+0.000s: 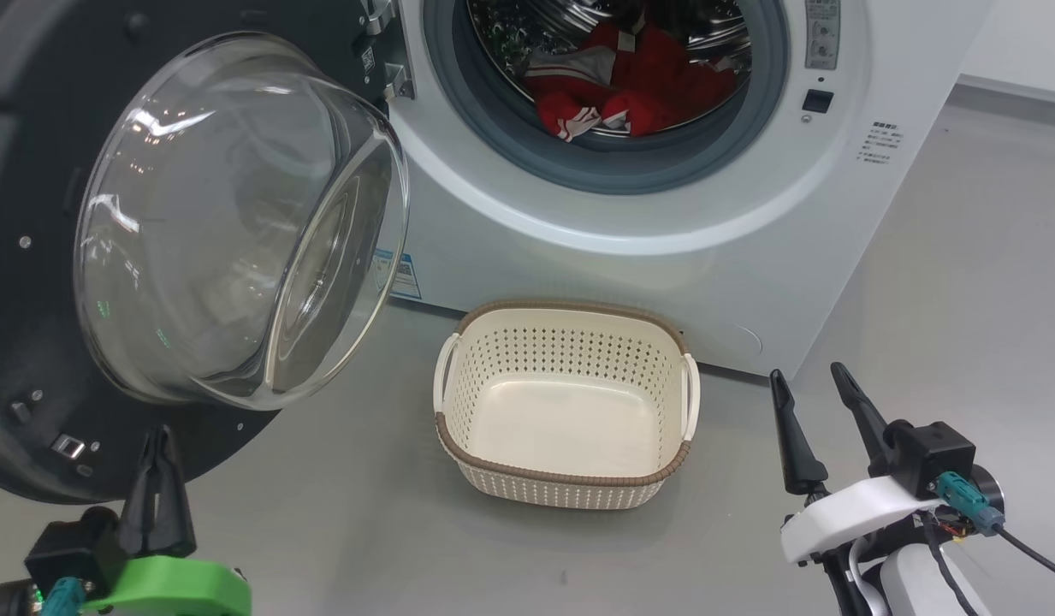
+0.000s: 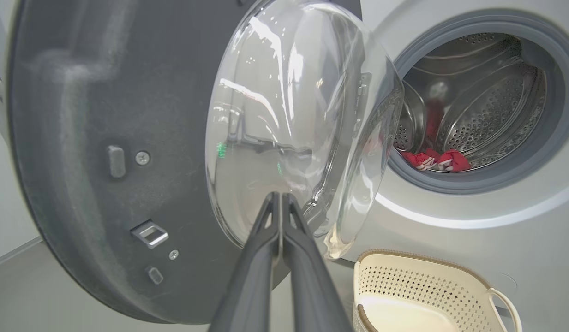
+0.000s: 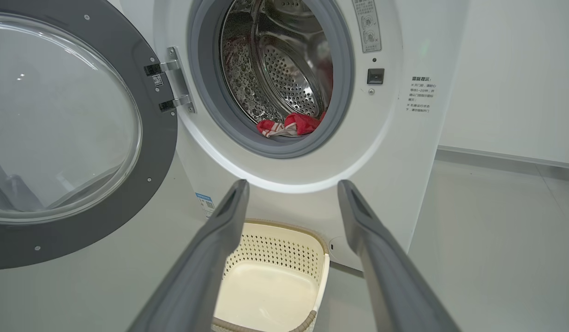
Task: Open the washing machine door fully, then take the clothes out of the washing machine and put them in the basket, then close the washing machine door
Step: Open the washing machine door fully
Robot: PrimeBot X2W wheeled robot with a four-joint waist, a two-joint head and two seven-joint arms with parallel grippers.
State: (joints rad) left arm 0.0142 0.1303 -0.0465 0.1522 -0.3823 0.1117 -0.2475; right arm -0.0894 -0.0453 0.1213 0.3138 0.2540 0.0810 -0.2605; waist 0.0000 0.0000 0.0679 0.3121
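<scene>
We see the washing machine door [image 1: 31, 171] swung wide to our left on its hinge [image 1: 382, 51], inner face toward us, with its clear glass bowl window [image 1: 236, 222] bulging out into the room. Our left gripper [image 1: 157, 436] is clenched, both dark fingers pressed flat together with nothing between them. It sits low, in front of the door's lower part, and in the left wrist view its tips point up at the lower part of the glass; we cannot tell whether they touch it. Our right gripper [image 1: 808, 374] is released, fingers spread wide and empty. It hovers over the grey floor [image 1: 339, 513] near the right front corner of the washing machine [image 1: 536, 214], well apart from the opening. The clothes [image 1: 638, 85] lie inside the steel drum [image 1: 510, 34], a red heap with white striped trim showing, resting at the bottom just behind the grey rubber seal [image 1: 459, 111]. The basket [image 1: 570, 306] stands upright on the floor just in front of the machine, below the opening and between our two grippers — nothing lies in it yet.
</scene>
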